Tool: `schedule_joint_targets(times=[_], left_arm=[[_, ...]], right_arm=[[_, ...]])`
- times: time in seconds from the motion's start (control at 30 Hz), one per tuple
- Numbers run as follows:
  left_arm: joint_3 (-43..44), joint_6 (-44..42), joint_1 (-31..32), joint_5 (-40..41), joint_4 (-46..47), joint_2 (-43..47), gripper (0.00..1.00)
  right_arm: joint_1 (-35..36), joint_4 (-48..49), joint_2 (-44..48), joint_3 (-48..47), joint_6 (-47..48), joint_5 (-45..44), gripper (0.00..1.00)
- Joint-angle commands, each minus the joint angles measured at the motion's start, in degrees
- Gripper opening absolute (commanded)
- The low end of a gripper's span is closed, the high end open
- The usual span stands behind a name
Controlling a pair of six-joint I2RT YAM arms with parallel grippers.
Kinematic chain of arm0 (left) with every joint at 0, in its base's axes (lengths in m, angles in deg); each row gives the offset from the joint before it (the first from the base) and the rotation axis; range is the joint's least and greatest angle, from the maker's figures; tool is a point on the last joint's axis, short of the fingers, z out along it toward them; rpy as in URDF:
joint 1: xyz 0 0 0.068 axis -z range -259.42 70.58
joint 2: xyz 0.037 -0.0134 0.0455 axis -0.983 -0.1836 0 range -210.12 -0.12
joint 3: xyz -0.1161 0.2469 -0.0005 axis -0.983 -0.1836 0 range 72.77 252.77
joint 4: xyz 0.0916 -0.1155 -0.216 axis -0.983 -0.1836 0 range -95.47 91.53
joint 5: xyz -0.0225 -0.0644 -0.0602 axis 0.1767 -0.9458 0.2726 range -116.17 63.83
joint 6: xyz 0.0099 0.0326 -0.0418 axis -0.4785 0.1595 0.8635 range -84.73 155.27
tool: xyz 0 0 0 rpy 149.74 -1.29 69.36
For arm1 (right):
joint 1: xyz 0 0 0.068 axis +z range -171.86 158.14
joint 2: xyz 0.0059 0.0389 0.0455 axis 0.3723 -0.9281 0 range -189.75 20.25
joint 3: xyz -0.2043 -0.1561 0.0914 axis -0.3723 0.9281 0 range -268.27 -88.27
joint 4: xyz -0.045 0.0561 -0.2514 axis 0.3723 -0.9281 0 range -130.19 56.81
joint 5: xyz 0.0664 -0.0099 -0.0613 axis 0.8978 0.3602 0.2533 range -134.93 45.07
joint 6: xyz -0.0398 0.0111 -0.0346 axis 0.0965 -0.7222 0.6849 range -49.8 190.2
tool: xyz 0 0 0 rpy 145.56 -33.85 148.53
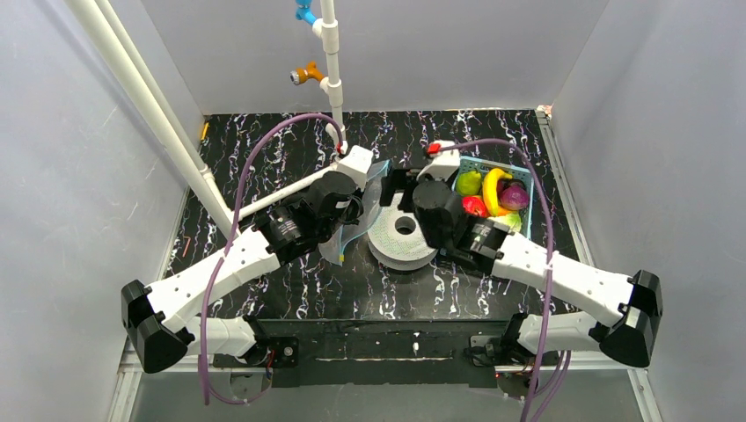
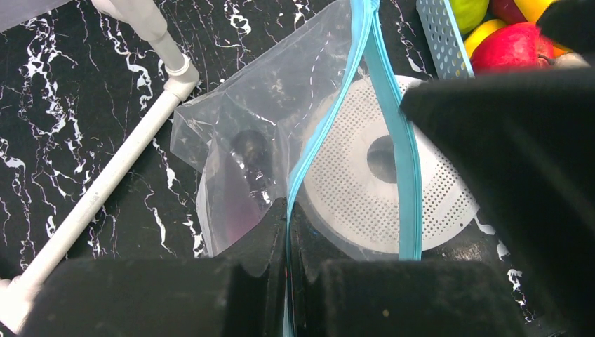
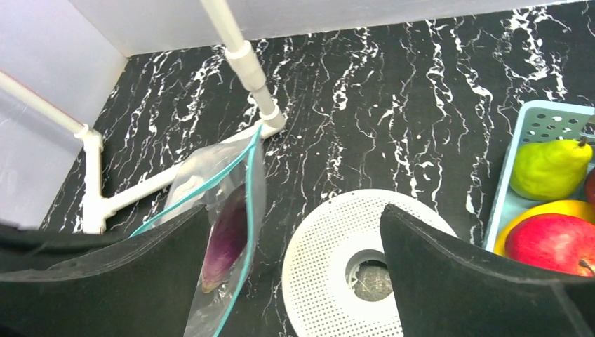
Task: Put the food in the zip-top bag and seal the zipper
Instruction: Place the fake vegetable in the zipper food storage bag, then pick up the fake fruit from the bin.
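Your left tool (image 2: 286, 210) clamps the zipper (image 2: 410, 203) mid-frame, probably to keep the bag (image 2: 238, 126) open, eggplant (image 3: 226, 239) already inside, while your right tool (image 3: 295, 239) is open and empty right beside the bag.

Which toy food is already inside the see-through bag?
The long purple eggplant is in the bag; the pear, apple and banana lie in the blue basket.
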Motion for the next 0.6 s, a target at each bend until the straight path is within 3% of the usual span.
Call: schedule_joint_targets(times=[0.0, 0.17, 0.33, 0.47, 0.57], left_arm=[[-0.1, 0.53, 0.05, 1.39, 0.64, 1.32, 0.0], [-0.1, 0.24, 0.07, 1.98, 0.62, 1.24, 0.0], [0.15, 0.44, 0.06, 1.71, 0.36, 0.67, 0.0], [0.15, 0.41, 0.07, 2.12, 0.21, 0.32, 0.0], [0.17, 0.65, 0.05, 1.92, 0.23, 0.27, 0.0]], right_arm=[[-5.73, -9.44, 2.47, -2.73, -4.15, 11.28, 0.94], [-9.95, -14.33, 4.07, -1.52, -4.88, 14.88, 0.95], [-22.43, -22.04, 5.36, -1.05, -9.71, 22.16, 0.95], [-30.95, -23.33, 8.02, 2.79, -12.93, 24.72, 0.97], [-37.59, -22.0, 7.9, 6.37, -12.95, 31.63, 0.98]])
